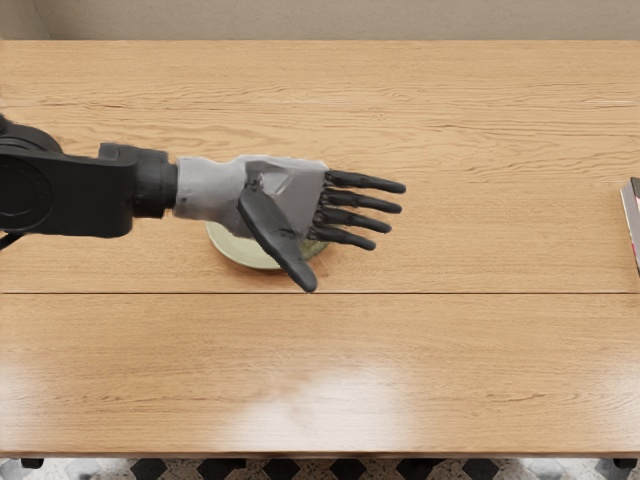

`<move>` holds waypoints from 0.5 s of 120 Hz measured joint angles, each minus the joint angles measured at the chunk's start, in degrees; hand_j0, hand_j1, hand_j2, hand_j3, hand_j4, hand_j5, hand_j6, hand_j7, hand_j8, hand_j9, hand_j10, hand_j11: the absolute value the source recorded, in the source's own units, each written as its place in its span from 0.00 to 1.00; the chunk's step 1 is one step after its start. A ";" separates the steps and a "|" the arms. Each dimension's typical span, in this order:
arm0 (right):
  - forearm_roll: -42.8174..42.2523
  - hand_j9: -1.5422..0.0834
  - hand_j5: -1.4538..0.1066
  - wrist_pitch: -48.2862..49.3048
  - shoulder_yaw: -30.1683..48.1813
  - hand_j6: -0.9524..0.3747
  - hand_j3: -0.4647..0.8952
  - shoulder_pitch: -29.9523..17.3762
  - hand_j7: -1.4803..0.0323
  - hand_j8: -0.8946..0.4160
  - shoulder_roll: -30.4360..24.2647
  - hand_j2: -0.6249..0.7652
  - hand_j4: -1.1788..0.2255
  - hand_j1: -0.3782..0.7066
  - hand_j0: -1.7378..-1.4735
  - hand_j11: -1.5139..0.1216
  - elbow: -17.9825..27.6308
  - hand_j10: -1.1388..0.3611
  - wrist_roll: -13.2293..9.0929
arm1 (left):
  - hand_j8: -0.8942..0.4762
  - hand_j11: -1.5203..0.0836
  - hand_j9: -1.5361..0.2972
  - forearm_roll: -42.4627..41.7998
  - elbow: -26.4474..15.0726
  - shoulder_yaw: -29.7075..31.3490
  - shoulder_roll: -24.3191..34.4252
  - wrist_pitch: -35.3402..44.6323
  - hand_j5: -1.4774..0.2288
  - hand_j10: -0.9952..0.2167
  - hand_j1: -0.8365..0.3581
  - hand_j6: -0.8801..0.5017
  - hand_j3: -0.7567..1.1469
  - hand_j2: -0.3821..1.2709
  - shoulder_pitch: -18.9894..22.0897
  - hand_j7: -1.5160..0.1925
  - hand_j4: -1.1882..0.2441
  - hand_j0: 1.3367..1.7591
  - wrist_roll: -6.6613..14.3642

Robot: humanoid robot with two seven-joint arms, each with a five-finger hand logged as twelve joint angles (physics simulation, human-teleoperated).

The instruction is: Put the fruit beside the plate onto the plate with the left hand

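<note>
My left hand (340, 225) reaches in from the left edge and hovers over the middle of the wooden table. Its fingers are stretched out to the right and the thumb points down toward the front; nothing is held. Under the palm lies a pale green plate (232, 250), mostly covered by the hand, with only its lower left rim showing. No fruit shows anywhere; whether one lies beneath the hand is hidden from me.
A reddish, grey-edged object (633, 222) pokes in at the table's right edge. A seam runs across the tabletop just in front of the plate.
</note>
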 joint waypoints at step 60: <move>0.04 0.95 0.93 2.33 -0.06 0.72 0.34 -0.04 0.98 0.68 0.00 0.45 0.84 0.03 0.30 0.93 0.71 0.76 -0.05 | 0.64 0.93 0.83 -30.73 -1.41 0.24 33.60 -14.84 0.85 0.81 0.97 0.63 0.40 0.23 9.06 0.87 0.82 0.76 0.00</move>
